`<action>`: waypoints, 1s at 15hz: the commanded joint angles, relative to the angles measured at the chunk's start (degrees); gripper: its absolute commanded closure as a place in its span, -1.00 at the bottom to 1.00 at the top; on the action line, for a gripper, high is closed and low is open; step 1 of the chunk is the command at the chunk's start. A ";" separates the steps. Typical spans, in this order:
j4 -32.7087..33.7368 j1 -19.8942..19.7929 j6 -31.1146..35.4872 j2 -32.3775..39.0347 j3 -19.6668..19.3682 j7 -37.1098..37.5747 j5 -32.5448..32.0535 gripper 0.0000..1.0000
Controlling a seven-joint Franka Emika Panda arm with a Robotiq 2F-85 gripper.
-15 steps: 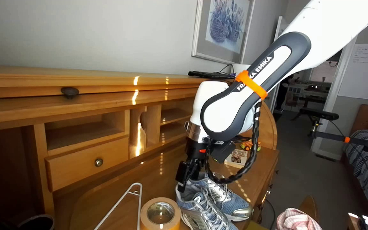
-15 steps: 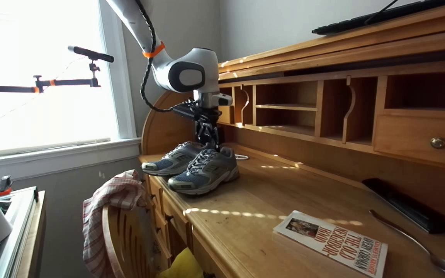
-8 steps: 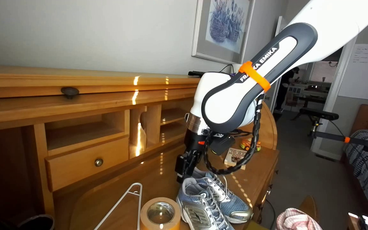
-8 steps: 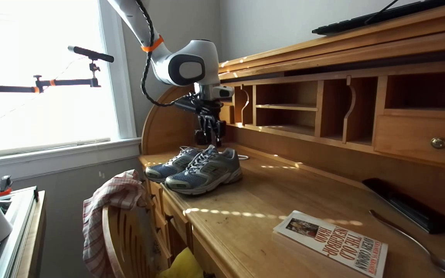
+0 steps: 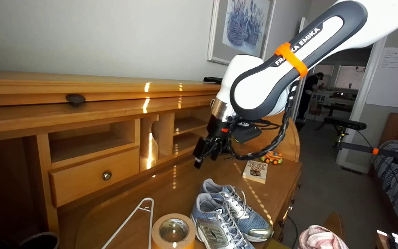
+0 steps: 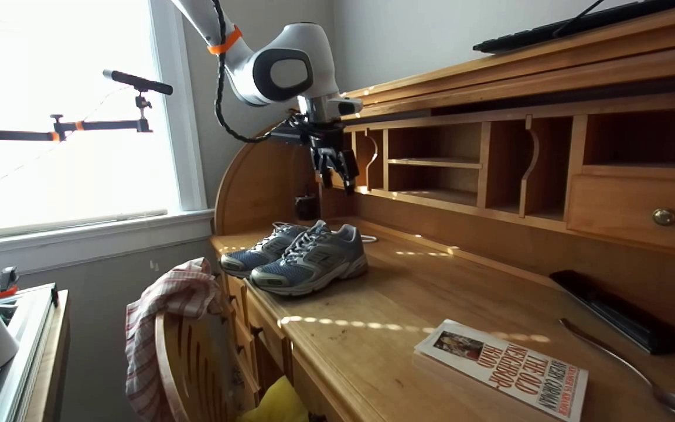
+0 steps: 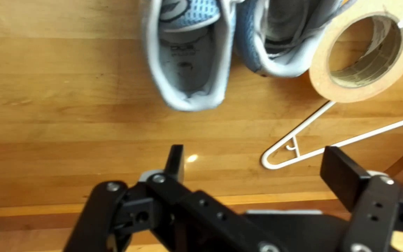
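Sneakers [image 6: 302, 261] side by side on desk [image 6: 396, 293], toes near front edge, shifted slightly vs second ago. Tape roll [image 7: 350, 94] just beside one heel, unmoved. Hanger [image 7: 293, 133] past it, same spot. Gripper [image 7: 253, 154] was down at heels second ago; I have it raised well clear now, leaning, jaws spread wide, empty. Book [image 5: 255, 172] farther along desk, partly covered before, shows whole in an exterior view now. Toy car [image 5: 271, 158] beyond, also less hidden.
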 commanded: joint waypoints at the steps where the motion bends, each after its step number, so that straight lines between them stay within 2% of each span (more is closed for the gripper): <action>1: -4.28 0.43 0.00 -5.31 -6.24 7.36 -8.98 -1.00; 7: -2.20 -1.33 -2.06 -5.03 -16.87 24.11 -30.49 -1.00; 9: -0.78 -2.22 -3.57 -3.46 -19.01 27.97 -34.81 -1.00; 12: 0.94 -3.97 -6.98 -0.98 -20.31 28.15 -35.74 -1.00; 15: 2.70 -6.25 -7.77 2.22 -20.23 22.99 -33.09 -1.00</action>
